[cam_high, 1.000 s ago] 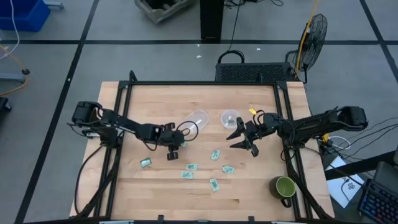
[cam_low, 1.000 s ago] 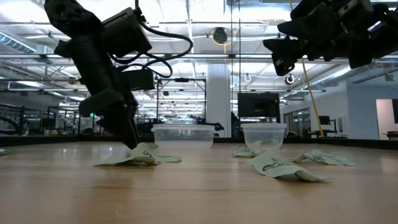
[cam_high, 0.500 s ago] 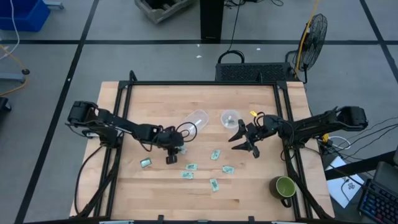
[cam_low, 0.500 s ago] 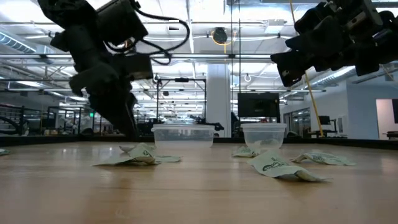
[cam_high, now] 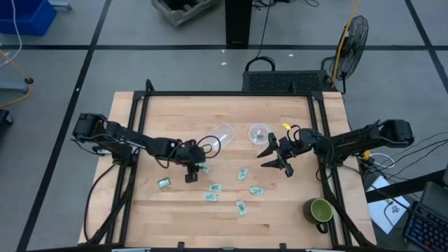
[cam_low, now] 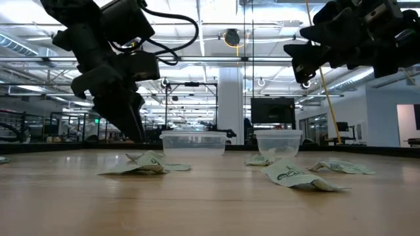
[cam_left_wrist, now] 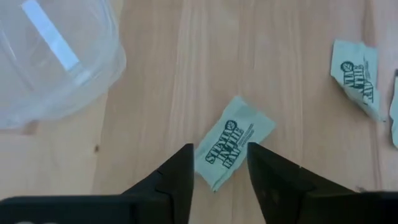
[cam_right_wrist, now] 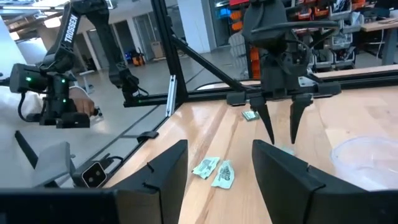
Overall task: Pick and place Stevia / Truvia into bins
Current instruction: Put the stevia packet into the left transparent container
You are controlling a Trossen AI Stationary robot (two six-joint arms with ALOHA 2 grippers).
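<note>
Stevia sachet (cam_left_wrist: 231,142) flat on table, framed between left gripper's (cam_left_wrist: 219,167) parted fingers; right gripper (cam_high: 276,155) open, raised near right cup (cam_high: 259,132).

Left gripper (cam_low: 134,124) raised above crumpled sachet (cam_low: 146,163) on table (cam_low: 197,203). Right gripper (cam_low: 303,65) hanging high. Two clear cups (cam_low: 193,142) (cam_low: 278,142) standing behind. More sachets (cam_low: 296,177) lying rightward.
</note>
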